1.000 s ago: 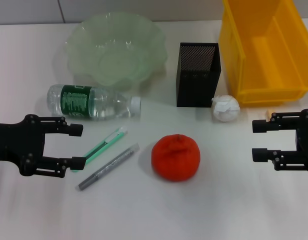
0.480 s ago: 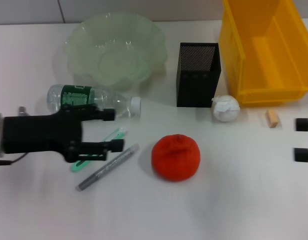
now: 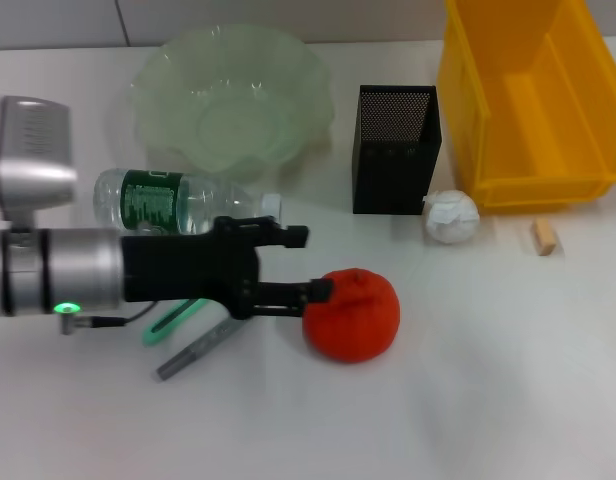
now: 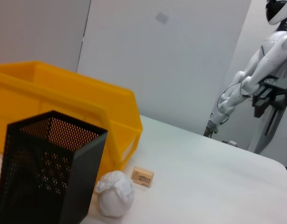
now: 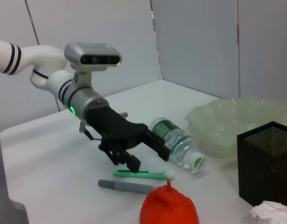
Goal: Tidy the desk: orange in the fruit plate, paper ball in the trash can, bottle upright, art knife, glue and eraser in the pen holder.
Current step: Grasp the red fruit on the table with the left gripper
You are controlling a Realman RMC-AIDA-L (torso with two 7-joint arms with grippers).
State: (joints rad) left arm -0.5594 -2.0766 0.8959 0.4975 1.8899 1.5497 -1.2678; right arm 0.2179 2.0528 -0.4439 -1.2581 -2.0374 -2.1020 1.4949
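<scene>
Head view, left gripper [image 3: 313, 262]: black two-finger pincer on a silver arm, reaching across the white desk [image 3: 468, 400], jaws spread and holding nothing; the near fingertip touches or nearly touches the side of the orange, the far one lies beside the bottle cap.
Right gripper: out of sight in the head view, but visible at the right edge of the left wrist view.
Target, as I judge it: the round, bright orange fruit [image 3: 352, 313], sitting on the desk just beyond the fingertips, well short of the pale green scalloped glass fruit plate [image 3: 231, 100].
Orange handling: likely light to middling in weight, with a soft, slightly dimpled skin that gives under pressure and should not slip; a hard squeeze could bruise it. Best taken across its widest middle, fingers on opposite sides.
Orange axis: nearly a ball, so no real long axis; the right wrist view shows its stem nub pointing up [image 5: 169, 206].
Clear plastic water bottle with green label [image 3: 184, 204]: lying flat behind the arm, long axis across the desk, white cap toward the robot's right.
Farther out: black mesh pen holder [image 3: 395, 148], white crumpled paper ball [image 3: 451, 216], small tan eraser [image 3: 543, 236], yellow plastic bin [image 3: 528, 95].
</scene>
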